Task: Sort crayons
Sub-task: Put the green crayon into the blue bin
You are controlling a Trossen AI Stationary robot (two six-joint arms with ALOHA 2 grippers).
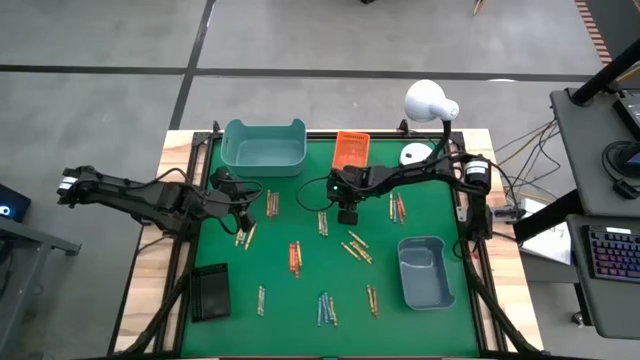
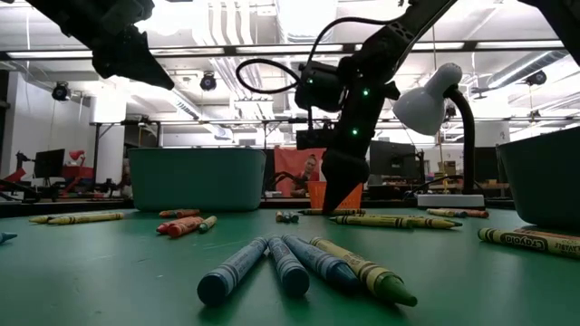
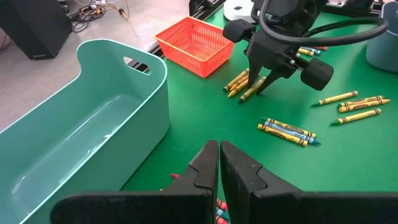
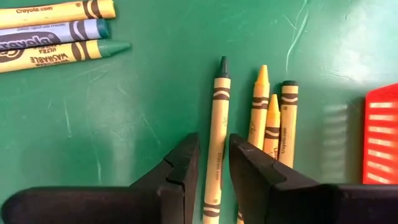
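Crayons lie in small groups across the green mat (image 1: 300,330). My right gripper (image 4: 214,168) points steeply down over a group near the far middle of the mat (image 1: 347,215). Its open fingers stand on either side of a green-tipped crayon (image 4: 217,124) that lies flat on the mat; I see no touch. Three yellow crayons (image 4: 268,118) lie right beside it. My left gripper (image 3: 219,162) is shut on nothing and hangs above the mat's left part (image 1: 245,205), near the teal bin (image 1: 264,147).
An orange basket (image 1: 351,150) stands at the far edge, close to my right gripper. A blue-grey bin (image 1: 425,270) sits at the right, a black tray (image 1: 210,290) at the near left. A white lamp (image 1: 430,100) leans over the far right corner. Blue crayons (image 2: 272,267) lie near the front.
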